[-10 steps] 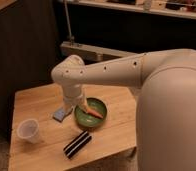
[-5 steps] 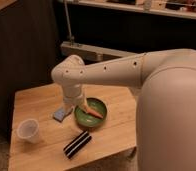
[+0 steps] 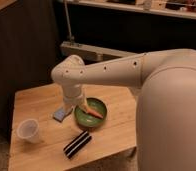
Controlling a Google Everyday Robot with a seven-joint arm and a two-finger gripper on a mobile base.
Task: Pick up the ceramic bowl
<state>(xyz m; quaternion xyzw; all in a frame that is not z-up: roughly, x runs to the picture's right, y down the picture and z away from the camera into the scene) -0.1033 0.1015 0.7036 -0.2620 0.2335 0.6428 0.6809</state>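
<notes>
- The bowl is round, so it has no long axis and points no particular way. It sits flat and upright on the worktop with its opening facing up.
- The bowl lies toward the middle of the worktop, somewhat to the right, below and to the right of the bend of the arm. It is green with a darker rim.
- The tool hangs down from the arm's wrist and is held above the bowl's left rim. Whether it is open or closed cannot be told from this view.
- One bowl, and it is much wider than the cup.
- One orange piece lies inside the bowl, slanting from upper left to lower right.
- One whitish plastic cup stands upright near the worktop's left front corner, well apart from the bowl.
- One small blue-grey pad lies flat just beside the bowl's left side.
- One dark striped bar lies in front of the bowl, set on a diagonal, near but not touching it.
- One arm, white, comes in from the large body at the right.
- Against the pictures from half a second and a second ago, nothing has visibly shifted: the bowl, cup, pad and bar lie in the same places, and the tool is at the same spot above the rim.
</notes>
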